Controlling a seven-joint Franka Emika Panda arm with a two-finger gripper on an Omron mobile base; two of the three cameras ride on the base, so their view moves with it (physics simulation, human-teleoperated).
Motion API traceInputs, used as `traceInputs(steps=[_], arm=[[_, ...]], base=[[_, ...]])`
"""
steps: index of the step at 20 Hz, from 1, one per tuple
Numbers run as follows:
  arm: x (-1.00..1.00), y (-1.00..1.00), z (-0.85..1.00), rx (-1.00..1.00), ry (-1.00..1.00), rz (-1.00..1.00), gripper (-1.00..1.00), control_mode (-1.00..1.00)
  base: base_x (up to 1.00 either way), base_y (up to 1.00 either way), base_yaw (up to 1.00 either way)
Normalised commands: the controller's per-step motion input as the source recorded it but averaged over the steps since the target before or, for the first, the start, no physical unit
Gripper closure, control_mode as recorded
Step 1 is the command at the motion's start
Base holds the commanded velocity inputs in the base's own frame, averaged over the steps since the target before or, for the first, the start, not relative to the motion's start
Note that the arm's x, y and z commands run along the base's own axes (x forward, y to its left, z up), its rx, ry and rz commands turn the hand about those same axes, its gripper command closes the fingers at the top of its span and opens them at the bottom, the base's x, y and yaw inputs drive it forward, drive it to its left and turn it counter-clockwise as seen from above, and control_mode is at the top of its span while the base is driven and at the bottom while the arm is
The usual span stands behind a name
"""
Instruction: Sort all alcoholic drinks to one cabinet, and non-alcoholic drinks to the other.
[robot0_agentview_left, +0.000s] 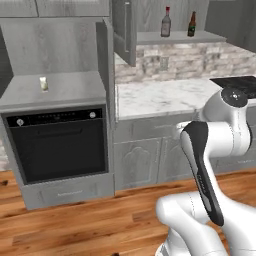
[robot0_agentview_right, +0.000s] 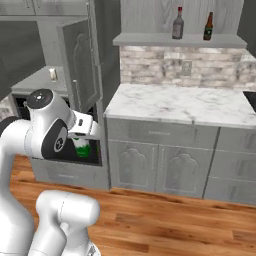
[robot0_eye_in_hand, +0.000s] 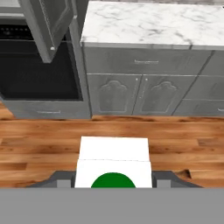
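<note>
Jaws clamp green-white carton (robot0_eye_in_hand: 113, 168); green disc on face, no legible writing.

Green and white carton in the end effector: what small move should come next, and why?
Probably lift the green and white carton toward the niche shelf above the oven. The cream-yellow carton already stands there, both bottles sit on the wall cabinet shelf, and the end effector hangs low, over the floor.

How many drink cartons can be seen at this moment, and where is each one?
2. The cream-yellow carton stands on the shelf above the oven; the green and white carton is held in the gripper. Others may be hidden.
</note>
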Motion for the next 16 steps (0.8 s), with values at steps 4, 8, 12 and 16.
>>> traceInputs(steps=[4,8,12,16], arm=[[0.0,0.0,0.0,0.0,0.0,0.0,1.0,1.0],[0.0,0.0,0.0,0.0,0.0,0.0,1.0,1.0],[0.0,0.0,0.0,0.0,0.0,0.0,1.0,1.0],[0.0,0.0,0.0,0.0,0.0,0.0,1.0,1.0]], base=[[-0.02,0.62,0.0],[0.0,0.6,0.0],[0.0,0.63,0.0],[0.05,0.58,0.0]])
